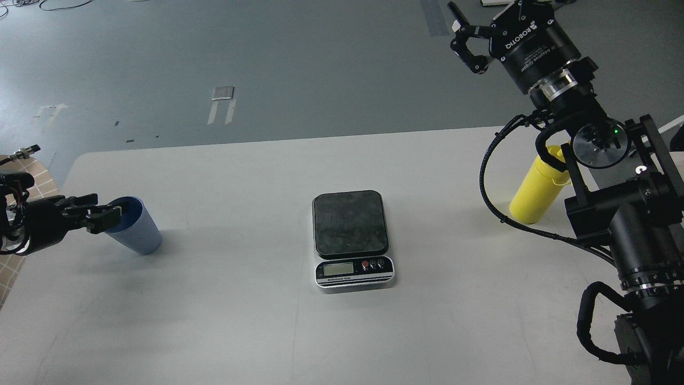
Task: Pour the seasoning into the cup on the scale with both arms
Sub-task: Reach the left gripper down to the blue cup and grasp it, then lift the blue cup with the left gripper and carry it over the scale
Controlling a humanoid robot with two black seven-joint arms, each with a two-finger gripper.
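The light blue cup point(136, 233) stands upright at the table's left side. My left gripper point(102, 212) comes in from the left at rim height, open, with its fingertips point(111, 215) over the cup's left rim; I cannot tell whether they touch it. The scale point(350, 222) sits mid-table with its black platform bare and its display point(338, 269) facing me. The yellow seasoning bottle point(534, 193) stands at the right, its top hidden behind my right arm. My right gripper point(464, 33) is open and empty, high above the table's far right.
The white table point(256, 331) has a rounded far left corner and grey floor beyond its far edge. My right arm's joints and cable loop point(489, 187) stand close around the bottle. A tiled floor patch shows past the table's left edge.
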